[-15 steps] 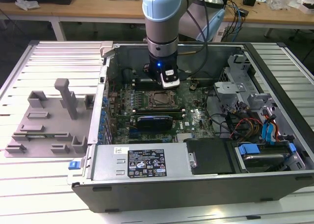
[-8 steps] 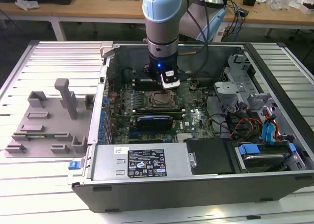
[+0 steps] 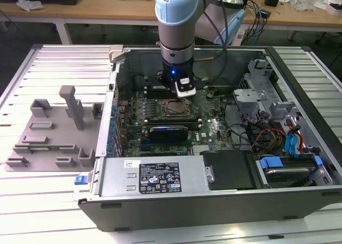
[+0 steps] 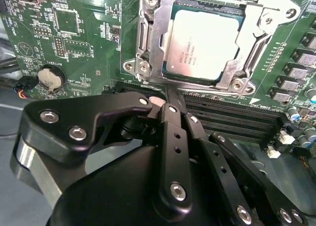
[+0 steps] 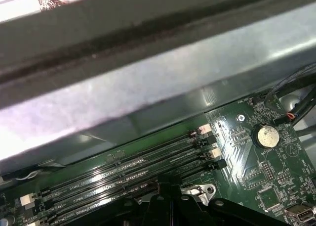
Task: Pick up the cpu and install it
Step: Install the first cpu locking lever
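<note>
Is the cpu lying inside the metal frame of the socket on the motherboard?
Yes, in the second wrist view the cpu sits flat inside the socket frame, apart from the gripper.

Socket frame (image 4: 148, 43) close around cpu (image 4: 205, 43)

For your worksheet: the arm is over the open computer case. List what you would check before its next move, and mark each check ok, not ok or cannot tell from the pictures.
1. cpu lies inside the socket frame: ok.
2. cpu sits flat and square in the frame: looks ok in the second wrist view.
3. Claw holds nothing: ok, its fingers meet with nothing between them.
4. Claw is clear of the cpu: ok, its tip is over the memory slots beside the socket.
5. Socket frame is latched down: cannot tell.
</note>
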Robot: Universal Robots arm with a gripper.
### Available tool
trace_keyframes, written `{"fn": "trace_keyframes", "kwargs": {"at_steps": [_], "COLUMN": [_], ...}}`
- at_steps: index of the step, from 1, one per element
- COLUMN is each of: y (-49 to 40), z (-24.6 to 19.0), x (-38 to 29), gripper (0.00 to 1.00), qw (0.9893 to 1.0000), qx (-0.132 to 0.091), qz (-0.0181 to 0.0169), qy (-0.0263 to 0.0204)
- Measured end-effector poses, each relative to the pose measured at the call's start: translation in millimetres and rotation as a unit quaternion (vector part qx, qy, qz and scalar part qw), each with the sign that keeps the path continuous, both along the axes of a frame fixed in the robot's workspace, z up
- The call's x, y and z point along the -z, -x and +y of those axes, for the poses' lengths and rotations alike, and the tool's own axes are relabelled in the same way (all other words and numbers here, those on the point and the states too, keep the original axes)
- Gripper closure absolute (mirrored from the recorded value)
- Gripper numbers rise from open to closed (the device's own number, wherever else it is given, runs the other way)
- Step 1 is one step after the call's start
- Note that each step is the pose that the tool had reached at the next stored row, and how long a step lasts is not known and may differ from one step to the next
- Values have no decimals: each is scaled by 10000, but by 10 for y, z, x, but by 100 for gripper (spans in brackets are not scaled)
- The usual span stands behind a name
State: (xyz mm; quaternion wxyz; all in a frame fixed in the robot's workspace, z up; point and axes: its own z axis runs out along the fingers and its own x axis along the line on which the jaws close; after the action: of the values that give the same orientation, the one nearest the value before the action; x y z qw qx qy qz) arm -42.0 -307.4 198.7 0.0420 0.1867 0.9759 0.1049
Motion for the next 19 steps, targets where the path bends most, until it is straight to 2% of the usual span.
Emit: {"fn": "trace_keyframes", "kwargs": {"at_steps": [1,3,4,6,7,8,9,11,13,15,17,19], "y": [-1,2,1,0,0,-1,-1,-1,-1,-1,-1,-1], "z": [1,-11,-11,-11,-10,-14,-22,-65,-153,-210,-243,-259], "x": [8,2,-19,-148,-181,-185,-185,-185,-185,-185,-185,-184], "gripper": [89,89,89,89,89,89,89,89,89,89,89,89], "qw": [10000,10000,10000,10000,10000,9998,9997,9997,9997,9996,9996,9995], "qx": [-1,1,3,19,36,69,77,78,78,80,84,94], "qz": [-4,3,1,2,27,116,143,149,150,152,159,173], "qy": [-18,-19,-34,-34,14,138,187,199,200,204,214,245]}}
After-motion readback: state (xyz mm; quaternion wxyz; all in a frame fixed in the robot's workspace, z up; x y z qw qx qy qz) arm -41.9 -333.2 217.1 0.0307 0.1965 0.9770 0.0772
